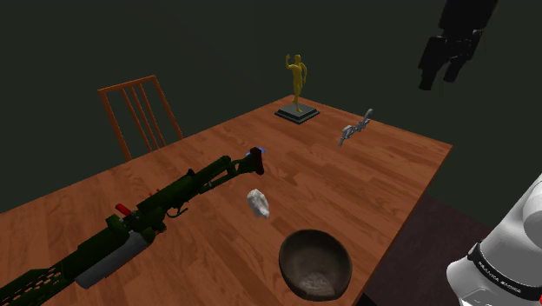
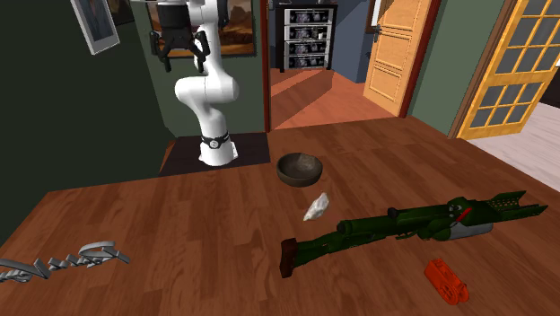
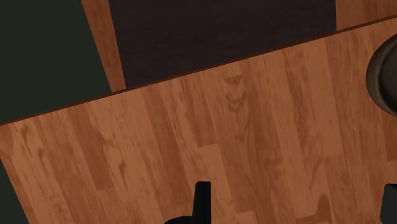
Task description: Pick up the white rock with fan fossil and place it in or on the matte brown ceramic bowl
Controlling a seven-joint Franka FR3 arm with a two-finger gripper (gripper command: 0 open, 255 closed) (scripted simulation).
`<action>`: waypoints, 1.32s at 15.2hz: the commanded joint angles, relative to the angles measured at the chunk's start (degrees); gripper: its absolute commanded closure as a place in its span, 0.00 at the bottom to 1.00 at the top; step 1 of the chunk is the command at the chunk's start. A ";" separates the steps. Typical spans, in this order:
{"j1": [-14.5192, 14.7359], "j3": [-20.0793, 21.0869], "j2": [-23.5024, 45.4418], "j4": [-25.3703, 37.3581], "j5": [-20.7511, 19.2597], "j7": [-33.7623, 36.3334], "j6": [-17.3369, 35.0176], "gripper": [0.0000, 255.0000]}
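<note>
Count of items on the wooden table (image 1: pixel 382 182): one white rock (image 1: pixel 258 203), one brown bowl (image 1: pixel 300 248), one long green toy gun (image 1: pixel 165 204), one gold figurine (image 1: pixel 298 83) on a dark base, one grey metal piece (image 1: pixel 354 129), and one small red item (image 2: pixel 447 279). One wooden chair (image 1: pixel 139 113) stands at the table's far edge.

Reference point: the bowl. It sits upright near the table edge closest to the stand. The rock lies on bare wood just beside it, not touching, on the side away from the stand, between the bowl and the reddish end of the gun. The figurine and the grey piece are well apart from the bowl, near the far edge in the shoulder view. The red item lies beyond the gun from the bowl.

Claw: the gripper (image 1: pixel 439 80) hangs high above the surface, on the stand's side of the bowl, pointing down. In the wrist view its fingers (image 3: pixel 201 200) stand wide apart with only table boards between them; it grips nothing. The bowl's rim (image 3: pixel 385 70) shows off to one side of the fingers.

The rock is well apart from the claw, far below it and past the bowl.
</note>
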 commanded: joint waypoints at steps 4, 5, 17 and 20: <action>0.38 3.64 1.30 -2.31 2.34 4.68 3.49 0.00; 0.52 4.86 1.91 -2.93 3.08 6.22 4.69 0.00; 1.15 19.64 16.08 -4.06 9.04 24.53 20.03 0.00; 0.80 23.29 21.45 -2.51 8.97 29.37 23.78 0.00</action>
